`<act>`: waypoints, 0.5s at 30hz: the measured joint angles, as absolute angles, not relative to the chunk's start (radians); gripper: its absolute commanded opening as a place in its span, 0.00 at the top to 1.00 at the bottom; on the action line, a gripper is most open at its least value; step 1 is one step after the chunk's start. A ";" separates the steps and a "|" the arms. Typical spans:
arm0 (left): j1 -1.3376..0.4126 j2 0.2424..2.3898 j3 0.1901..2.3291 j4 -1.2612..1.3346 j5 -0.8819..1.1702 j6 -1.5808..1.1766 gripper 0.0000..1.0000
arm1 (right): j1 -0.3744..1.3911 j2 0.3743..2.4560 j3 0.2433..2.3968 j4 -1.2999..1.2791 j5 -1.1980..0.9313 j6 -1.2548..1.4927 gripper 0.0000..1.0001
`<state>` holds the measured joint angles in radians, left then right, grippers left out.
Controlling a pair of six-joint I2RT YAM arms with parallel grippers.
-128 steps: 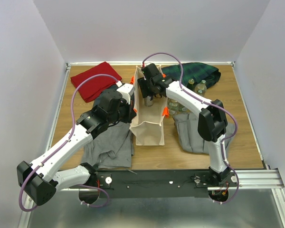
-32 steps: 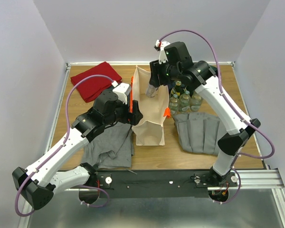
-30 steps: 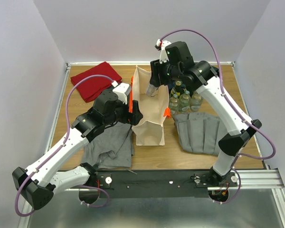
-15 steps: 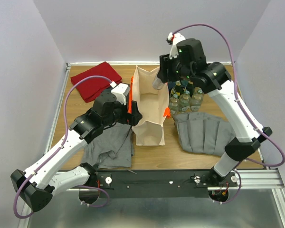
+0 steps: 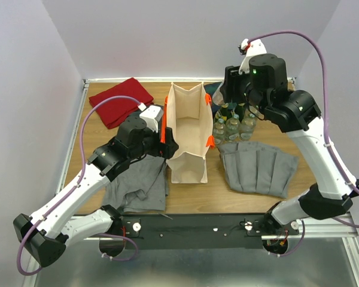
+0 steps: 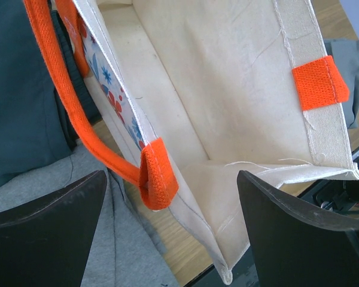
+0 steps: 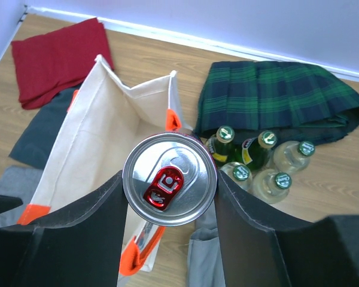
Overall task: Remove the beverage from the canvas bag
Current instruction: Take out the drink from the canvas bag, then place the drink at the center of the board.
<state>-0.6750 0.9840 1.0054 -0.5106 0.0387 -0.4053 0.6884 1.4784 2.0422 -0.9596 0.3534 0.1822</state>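
Clearly, the right gripper (image 7: pixel 169 179) is closed on a silver can (image 7: pixel 169 178) with a red pull tab, one finger pressed to each side just under the rim, so the can hangs upright with its lid toward the wrist camera. In the overhead view the right gripper (image 5: pixel 227 95) is raised above the table, to the right of the canvas bag (image 5: pixel 187 134) and over a cluster of bottles (image 5: pixel 232 122); the can is therefore out of the bag and held in the air, which seems to leave only setting it down. The group of bottles (image 7: pixel 257 161) below it looks like the likely place for that.

The left gripper (image 6: pixel 167 206) stands wide open, its fingers on either side of the bag's near corner and an orange handle (image 6: pixel 102 146) without touching either. It appears stationed there to steady the bag's left wall, though nothing is pinched now.

Much is hidden. From overhead the can cannot be made out behind the right wrist. The can's body and label are concealed below its own lid. The floor of the bag (image 6: pixel 227 89) shows only bare cloth where visible; its far end is cut off. The left gripper (image 5: pixel 167 140) is mostly masked by its own arm overhead.
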 measured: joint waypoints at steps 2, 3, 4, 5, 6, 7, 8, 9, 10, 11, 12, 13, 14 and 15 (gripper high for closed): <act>-0.675 0.983 1.005 -0.511 0.038 -0.405 0.01 | 0.688 1.468 2.022 -0.949 0.378 0.182 0.99; -0.675 0.982 1.005 -0.511 0.038 -0.406 0.01 | 0.688 1.460 2.005 -0.940 0.392 0.182 0.99; -0.675 0.982 1.005 -0.511 0.038 -0.406 0.01 | 0.689 1.450 1.985 -0.929 0.407 0.182 0.99; -0.675 0.982 1.005 -0.511 0.038 -0.406 0.01 | 0.689 1.435 1.958 -0.916 0.422 0.181 0.99; -0.675 0.982 1.005 -0.511 0.038 -0.406 0.01 | 0.689 1.418 1.931 -0.907 0.441 0.181 0.99; -0.675 0.982 1.005 -0.511 0.038 -0.407 0.01 | 0.690 1.403 1.910 -0.900 0.459 0.179 0.99; -0.675 0.982 1.005 -0.511 0.038 -0.408 0.01 | 0.691 1.389 1.892 -0.895 0.477 0.177 0.99; -0.675 0.982 1.005 -0.511 0.038 -0.408 0.01 | 0.691 1.380 1.884 -0.891 0.490 0.175 0.99; -0.675 0.982 1.005 -0.511 0.038 -0.409 0.01 | 0.692 1.368 1.875 -0.884 0.514 0.172 0.99; -0.675 0.982 1.005 -0.511 0.038 -0.409 0.01 | 0.692 1.359 1.871 -0.879 0.533 0.170 0.99; -0.675 0.982 1.005 -0.511 0.038 -0.409 0.01 | 0.692 1.351 1.869 -0.874 0.550 0.167 0.99; -0.675 0.982 1.005 -0.511 0.038 -0.409 0.01 | 0.692 1.342 1.866 -0.864 0.582 0.163 0.99; -0.675 0.982 1.005 -0.511 0.038 -0.409 0.01 | 0.692 1.337 1.865 -0.860 0.596 0.160 0.99; -0.675 0.982 1.005 -0.510 0.038 -0.409 0.01 | 0.692 1.332 1.864 -0.854 0.614 0.157 0.99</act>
<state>-0.6750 0.9821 1.0054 -0.5102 0.0376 -0.4088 0.6922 1.3319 1.8637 -0.8539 0.6136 0.1574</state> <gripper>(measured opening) 0.987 0.616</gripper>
